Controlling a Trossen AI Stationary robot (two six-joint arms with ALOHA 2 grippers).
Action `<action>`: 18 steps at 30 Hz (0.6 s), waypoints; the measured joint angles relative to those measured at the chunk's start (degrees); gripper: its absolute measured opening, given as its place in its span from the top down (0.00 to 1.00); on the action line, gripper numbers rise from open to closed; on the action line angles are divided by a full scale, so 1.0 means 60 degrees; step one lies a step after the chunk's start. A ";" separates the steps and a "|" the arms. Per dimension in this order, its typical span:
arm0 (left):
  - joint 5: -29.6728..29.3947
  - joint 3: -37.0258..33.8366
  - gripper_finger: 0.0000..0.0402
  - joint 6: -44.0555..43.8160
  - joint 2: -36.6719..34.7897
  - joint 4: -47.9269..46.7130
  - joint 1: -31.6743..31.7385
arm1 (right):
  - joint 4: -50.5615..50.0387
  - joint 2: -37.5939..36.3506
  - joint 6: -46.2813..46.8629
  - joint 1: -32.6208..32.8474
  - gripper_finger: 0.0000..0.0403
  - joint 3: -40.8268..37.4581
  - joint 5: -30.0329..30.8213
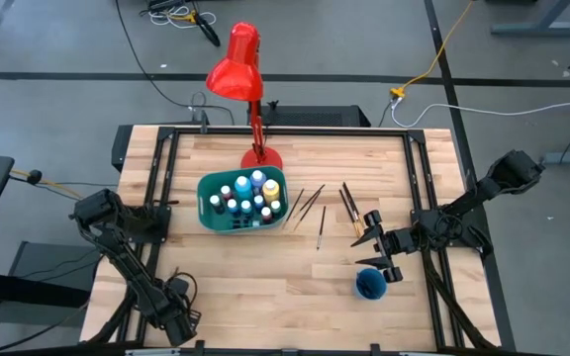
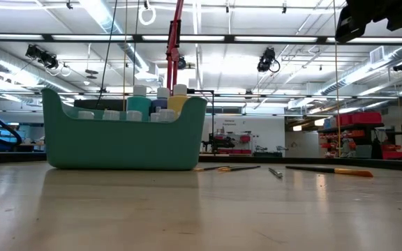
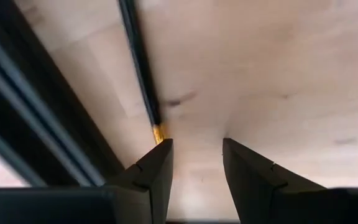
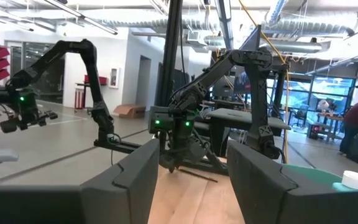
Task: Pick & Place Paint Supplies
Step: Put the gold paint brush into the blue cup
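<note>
White-capped paint bottles (image 1: 247,194) in blue, teal, yellow and white stand upright in the teal bin (image 1: 209,214) near the centre of the counter (image 1: 265,287). Thin dark paintbrushes (image 1: 321,212) lie loose on the wood at the bin's 3 o'clock. A red desk lamp (image 1: 238,69) rises at the bin's 12 o'clock. A round blue cup (image 1: 370,284) sits at 4 o'clock; its contents cannot be made out. The right gripper (image 1: 379,247) hovers empty between brushes and cup, fingers parted. The left gripper (image 3: 196,158), at the counter's 7 o'clock corner, is narrowly parted and empty.
</note>
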 joint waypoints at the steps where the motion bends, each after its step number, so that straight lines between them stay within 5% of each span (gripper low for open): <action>1: 0.0102 0.0142 0.64 0.0098 0.0000 -0.0213 0.0037 | 0.0000 0.0000 -0.0049 0.0000 0.51 0.0000 0.0004; 8: -0.0259 0.0864 0.64 -0.0243 -0.0012 -0.2277 -0.0082 | 0.0000 0.0000 -0.0135 0.0000 0.51 0.0000 -0.0001; 18: -0.0544 0.0314 0.64 -0.0463 -0.0038 -0.1984 -0.0166 | -0.0058 0.0000 0.0051 -0.0001 0.51 0.0000 -0.0004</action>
